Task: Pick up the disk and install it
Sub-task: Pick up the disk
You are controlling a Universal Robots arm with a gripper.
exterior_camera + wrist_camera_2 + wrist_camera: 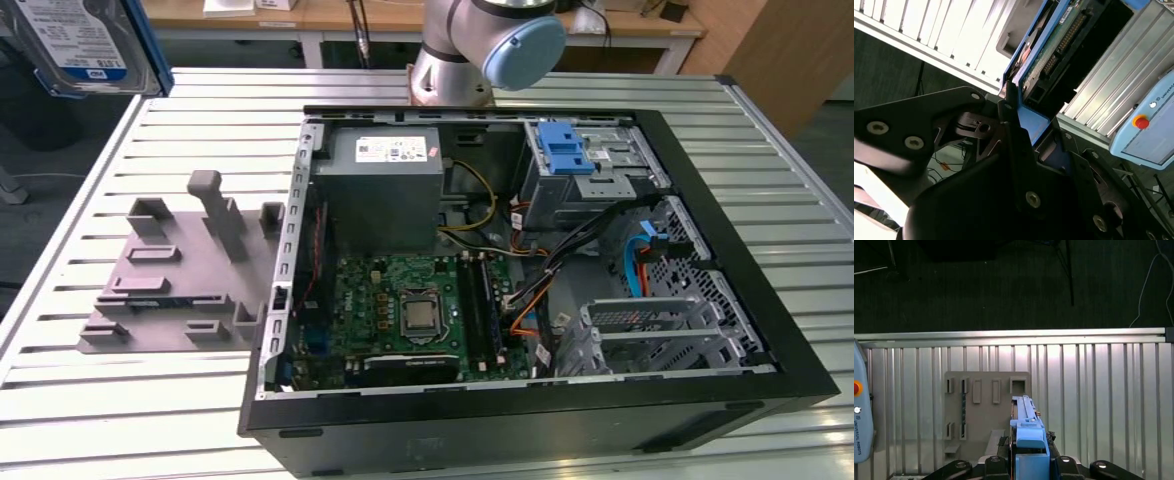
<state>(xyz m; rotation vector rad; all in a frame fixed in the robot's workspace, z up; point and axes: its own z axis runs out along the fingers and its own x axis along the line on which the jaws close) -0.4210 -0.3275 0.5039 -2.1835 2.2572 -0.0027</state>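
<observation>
The disk point(80, 45), silver-grey with a blue-and-white label and a blue carrier, hangs high above the table at the exterior view's left. In the first wrist view the disk point(1026, 432) shows edge-on, upright, over the grey fixture point(986, 410). My gripper point(1030, 462) is shut on its upper end. The second wrist view shows the disk's point(1054, 45) green circuit board and blue frame, with the gripper point(1019, 125) clamped on the frame.
The open computer case point(287, 250) lies on the slatted table point(134, 420), with the grey power-supply box point(387, 185), the motherboard point(414, 315) and a drive bay with a blue latch point(567, 150). The grey fixture point(187, 270) sits beside the case. A teach pendant point(861, 415) lies nearby.
</observation>
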